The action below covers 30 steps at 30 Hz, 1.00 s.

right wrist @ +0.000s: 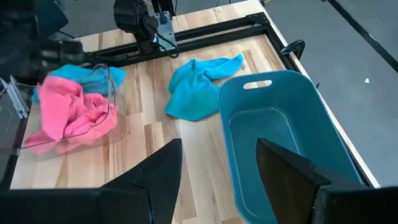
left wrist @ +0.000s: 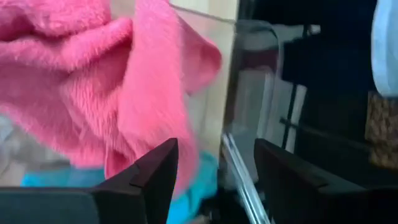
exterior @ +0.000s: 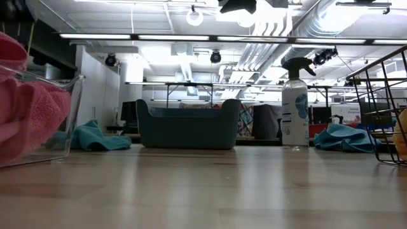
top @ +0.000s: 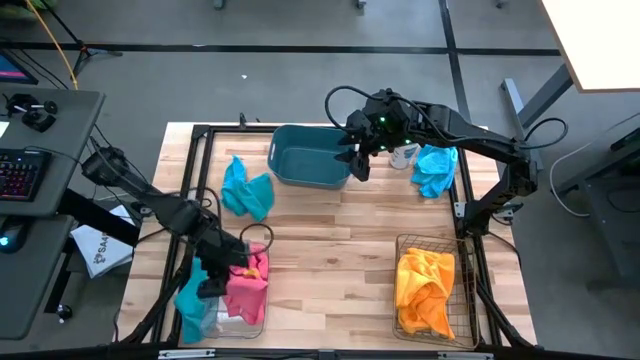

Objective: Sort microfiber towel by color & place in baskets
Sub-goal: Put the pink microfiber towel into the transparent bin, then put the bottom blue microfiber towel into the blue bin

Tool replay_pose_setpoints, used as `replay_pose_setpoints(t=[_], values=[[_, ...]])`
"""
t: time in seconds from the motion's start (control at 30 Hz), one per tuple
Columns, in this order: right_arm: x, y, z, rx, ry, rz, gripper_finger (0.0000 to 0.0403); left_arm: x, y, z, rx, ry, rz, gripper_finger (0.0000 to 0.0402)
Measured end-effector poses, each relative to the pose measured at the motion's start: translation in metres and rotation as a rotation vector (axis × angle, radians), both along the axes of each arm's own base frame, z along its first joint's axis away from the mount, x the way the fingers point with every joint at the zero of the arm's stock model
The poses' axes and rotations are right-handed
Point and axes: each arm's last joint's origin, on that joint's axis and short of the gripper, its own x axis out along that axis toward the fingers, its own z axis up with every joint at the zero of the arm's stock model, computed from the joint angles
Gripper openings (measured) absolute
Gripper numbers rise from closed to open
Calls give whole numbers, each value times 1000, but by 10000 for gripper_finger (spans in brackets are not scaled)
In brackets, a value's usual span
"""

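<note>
Pink towel (top: 248,282): fluffy, crumpled, seen lying in the clear bin (top: 236,322) at the near left corner of the bench (top: 330,225); part of it is draped over the bin's rim.
Teal towels: one (top: 247,190) is crumpled on the bare wood just left of the teal tub (top: 310,156); a second (top: 434,168) lies at the far right edge, beside the spray bottle (exterior: 294,105); a third (top: 190,298) hangs at the left side of the clear bin.
Orange towel (top: 425,288): bunched inside the wire basket (top: 404,244) at the near right corner.
Teal tub: rounded, with a slot handle in its end wall; no towel is seen in it.
Left claw (top: 216,275): placed over the clear bin, just beside the pink towel; its fingers are seen spread apart in the wrist view, with nothing gripped between them.
Right claw (top: 355,155): held over the right end of the teal tub; its fingers are parted and nothing is held.
Bench: pale wooden planks, framed by dark metal rails.
Room: grey floor around the bench; a desk with a keyboard (top: 18,173) is seen at the left; ceiling strip lights and exposed ducts are shown in the low view.
</note>
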Motion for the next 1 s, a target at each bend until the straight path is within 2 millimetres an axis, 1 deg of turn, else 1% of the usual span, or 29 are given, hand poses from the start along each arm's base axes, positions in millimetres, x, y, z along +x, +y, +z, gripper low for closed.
replay_pose_setpoints(t=[0.1,0.17,0.23,0.3,0.37,0.47,0.63,0.73,0.83,1.0], values=[[0,0,0,12,-1,-9,202,-10,11,25,60,25,16,206],[0,0,0,16,-2,-13,202,-22,18,39,130,27,49,205],[0,0,0,16,-2,-13,202,-36,24,45,172,28,90,203],[0,0,0,18,-2,-14,202,-50,26,43,177,43,124,203],[0,0,0,25,-3,-20,202,-62,27,35,168,71,144,203],[0,0,0,30,-4,-24,202,-76,26,11,186,118,137,203],[0,0,0,31,-4,-24,202,-83,21,-36,216,134,61,202],[0,0,0,37,-5,-29,202,-88,19,-58,253,179,-13,202],[0,0,0,43,-5,-34,202,-93,20,-71,300,209,-42,202],[0,0,0,43,-5,-34,202,-96,19,-82,367,135,-33,202]])
